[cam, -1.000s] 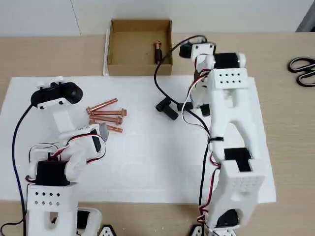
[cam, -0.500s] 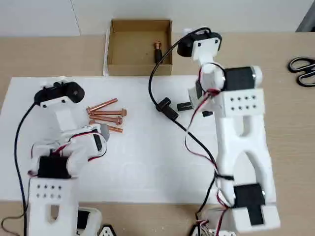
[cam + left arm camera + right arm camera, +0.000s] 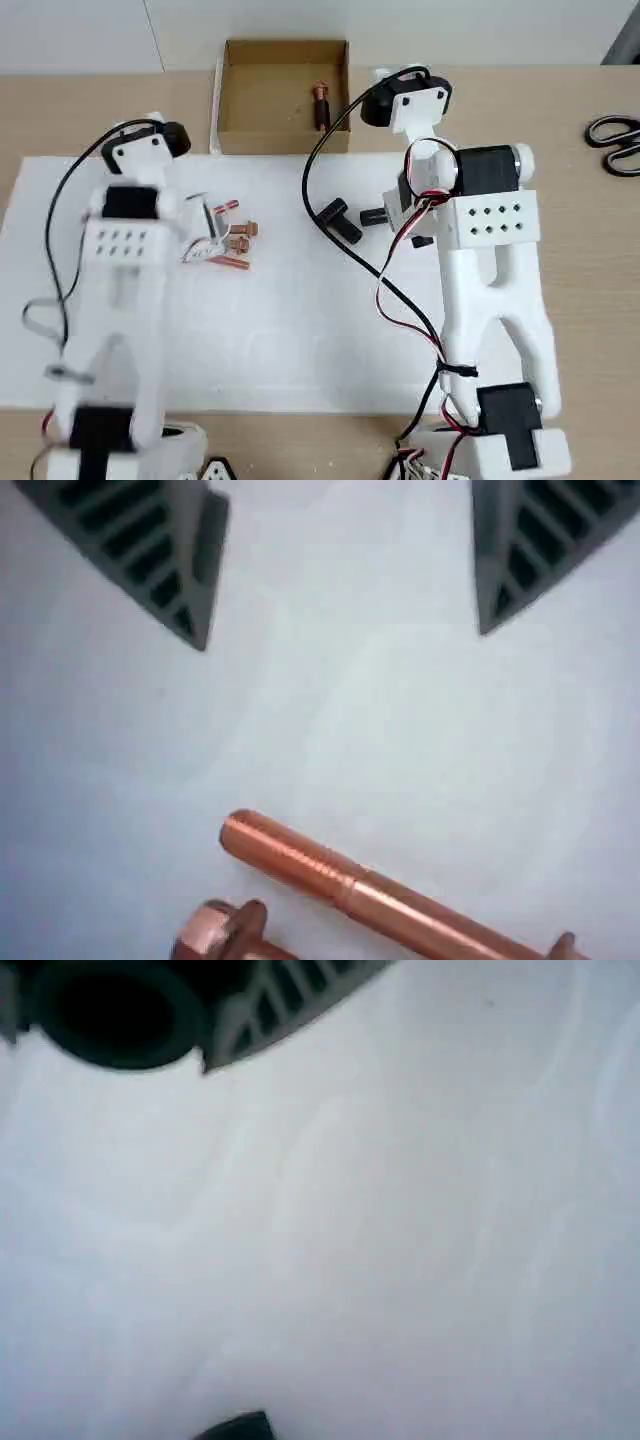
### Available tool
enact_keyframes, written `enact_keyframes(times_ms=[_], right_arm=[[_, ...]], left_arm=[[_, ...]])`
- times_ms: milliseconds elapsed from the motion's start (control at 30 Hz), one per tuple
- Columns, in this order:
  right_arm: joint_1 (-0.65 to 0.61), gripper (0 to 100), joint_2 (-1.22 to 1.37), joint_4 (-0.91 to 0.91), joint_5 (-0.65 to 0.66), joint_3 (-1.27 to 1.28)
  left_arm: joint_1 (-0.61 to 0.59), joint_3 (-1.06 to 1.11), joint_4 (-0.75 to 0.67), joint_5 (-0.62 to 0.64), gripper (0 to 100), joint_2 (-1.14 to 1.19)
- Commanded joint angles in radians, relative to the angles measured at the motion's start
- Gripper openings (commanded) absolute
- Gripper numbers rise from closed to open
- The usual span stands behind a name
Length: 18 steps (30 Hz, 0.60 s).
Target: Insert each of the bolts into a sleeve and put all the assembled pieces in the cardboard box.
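The left gripper (image 3: 341, 635) is spread wide. Its fingertips (image 3: 195, 600) hang over bare mat (image 3: 330, 740) with nothing between them. One bolt (image 3: 385, 905) lies flat just short of that gap, and a second bolt's head (image 3: 215, 932) sits beside its threaded end. From above, this gripper is over the bolt pile (image 3: 236, 240), which lies on the mat out from the front left corner of the box (image 3: 262, 95) and apart from it.

The right gripper (image 3: 398, 205) sits out from the box's front right corner, mostly hidden under its own arm. I cannot tell whether it is spread or closed. A black sleeve (image 3: 112, 1010) shows end-on right at it. A loose sleeve (image 3: 340, 220) lies on the mat between the bolt pile and this gripper, straight out from the box's right wall.

Inside the box, one assembled piece (image 3: 320, 104) lies near the right wall, with the rest of the floor bare. The mat's far edge runs along the box's front wall. A wide stretch of mat lies open between the two arms, on the side away from the box. Scissors (image 3: 615, 140) rest at the edge of the table (image 3: 580, 250), well apart from the box.
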Motion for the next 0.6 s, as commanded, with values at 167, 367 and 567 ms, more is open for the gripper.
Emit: enact_keyframes(times_ms=[167,367,567], right_arm=[[-0.002,0.5,-0.05,0.002,-0.011,-0.005],[-0.002,0.5,-0.05,0.002,-0.011,-0.005],[-0.002,0.5,-0.05,0.002,-0.011,-0.005]], left_arm=[[-0.008,-0.117,0.014,0.028,17,0.219],[-0.014,-0.116,-0.078,0.232,17,0.23],[-0.017,-0.114,-0.089,0.342,17,0.235]])
